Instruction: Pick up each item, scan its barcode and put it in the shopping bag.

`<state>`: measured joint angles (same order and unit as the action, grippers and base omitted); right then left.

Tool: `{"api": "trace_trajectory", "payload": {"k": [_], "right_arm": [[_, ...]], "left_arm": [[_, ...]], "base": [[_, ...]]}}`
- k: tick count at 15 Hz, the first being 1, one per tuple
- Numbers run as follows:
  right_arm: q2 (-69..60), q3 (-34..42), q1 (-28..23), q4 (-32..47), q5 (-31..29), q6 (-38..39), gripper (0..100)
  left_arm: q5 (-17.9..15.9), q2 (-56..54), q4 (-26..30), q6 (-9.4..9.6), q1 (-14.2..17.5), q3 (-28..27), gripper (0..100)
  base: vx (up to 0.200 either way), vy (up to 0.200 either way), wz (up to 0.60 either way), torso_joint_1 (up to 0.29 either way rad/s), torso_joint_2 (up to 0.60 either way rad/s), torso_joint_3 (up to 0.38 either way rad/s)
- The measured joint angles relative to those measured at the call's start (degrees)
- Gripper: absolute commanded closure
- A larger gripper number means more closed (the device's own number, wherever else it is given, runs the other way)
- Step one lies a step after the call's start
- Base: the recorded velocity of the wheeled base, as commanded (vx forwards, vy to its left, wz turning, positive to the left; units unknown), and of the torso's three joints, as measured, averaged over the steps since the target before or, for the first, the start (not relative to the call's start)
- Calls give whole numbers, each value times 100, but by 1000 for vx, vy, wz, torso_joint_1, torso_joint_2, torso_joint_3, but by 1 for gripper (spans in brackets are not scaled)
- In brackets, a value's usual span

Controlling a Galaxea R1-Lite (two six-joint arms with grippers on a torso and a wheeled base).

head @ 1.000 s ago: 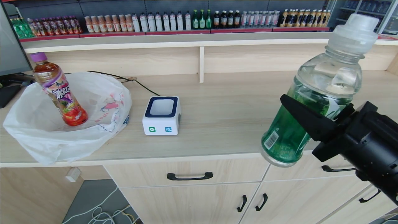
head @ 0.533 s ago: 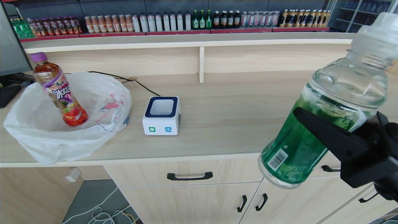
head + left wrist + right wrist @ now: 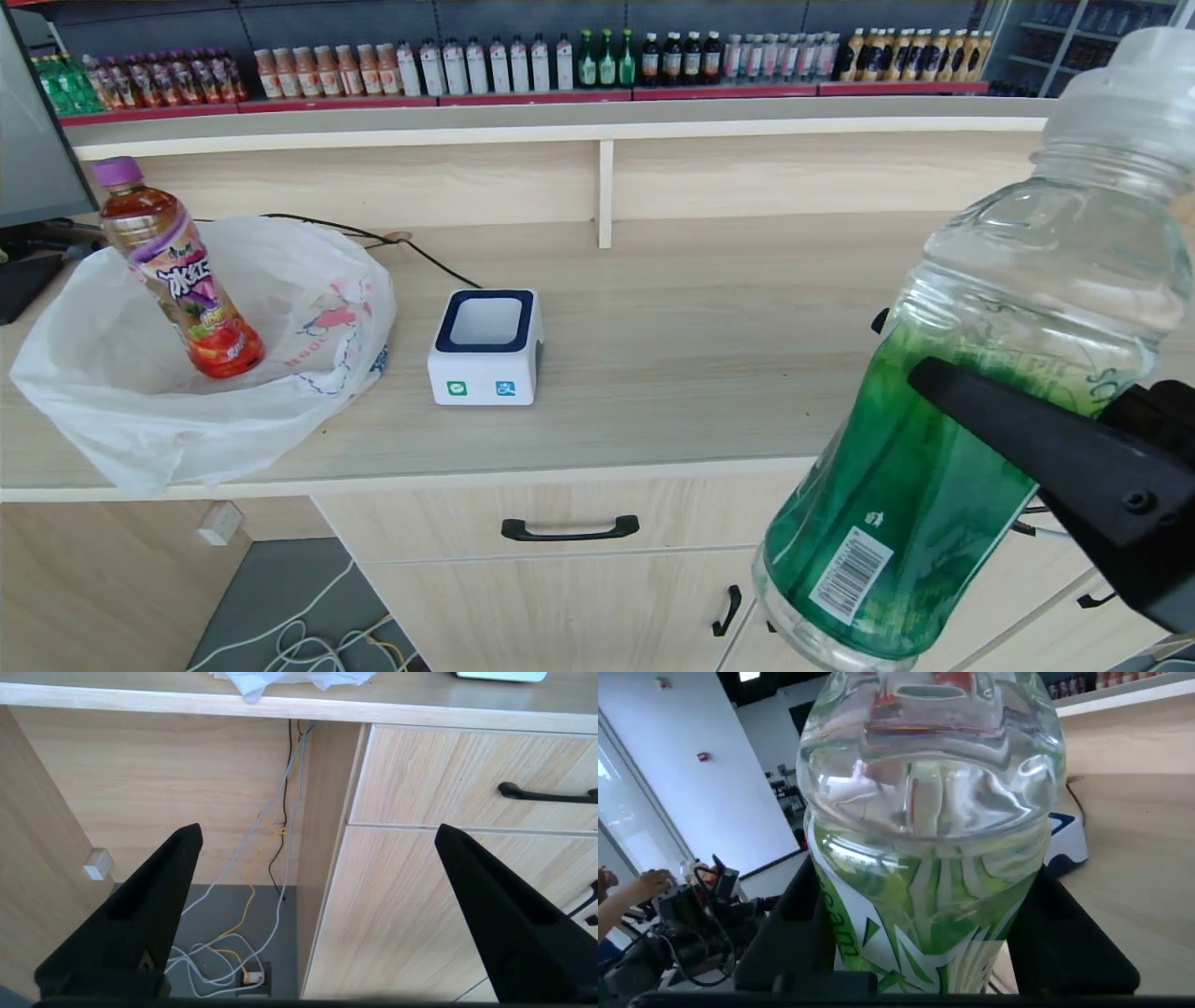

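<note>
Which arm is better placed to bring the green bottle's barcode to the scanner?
The right. The right gripper holds the green bottle, its barcode showing low on the label, and the scanner sits on the counter to the bottle's left. The left gripper is open, empty, below the counter's edge.

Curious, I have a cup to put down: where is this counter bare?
Bare counter stretches from the white scanner right to the held green bottle, and behind the scanner. The left end is crowded: shopping bag, tea bottle, cable.

The left gripper (image 3: 318,835) (jaws spread wide apart) hangs before a wooden cabinet (image 3: 439,859), above loose floor cables (image 3: 234,952).
</note>
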<state>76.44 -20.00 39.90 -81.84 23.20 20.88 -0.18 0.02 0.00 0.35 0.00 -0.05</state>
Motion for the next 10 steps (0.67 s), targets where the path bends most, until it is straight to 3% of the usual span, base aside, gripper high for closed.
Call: {"api": "trace_trajectory", "payload": {"k": [4,7,10], "right_arm": [[243,-138,6,-162,439,638,100],[432,-185,6,-740,534,1458,100],[597,-325,9,-811,538,2014,100]], "left_arm": [[0,0,0,-2,0,0,0],[2,0,0,-2,0,0,0],[2,0,0,-2,0,0,0]], "base": [[0,0,0,0,0,0],[0,0,0,0,0,0],[0,0,0,0,0,0]]}}
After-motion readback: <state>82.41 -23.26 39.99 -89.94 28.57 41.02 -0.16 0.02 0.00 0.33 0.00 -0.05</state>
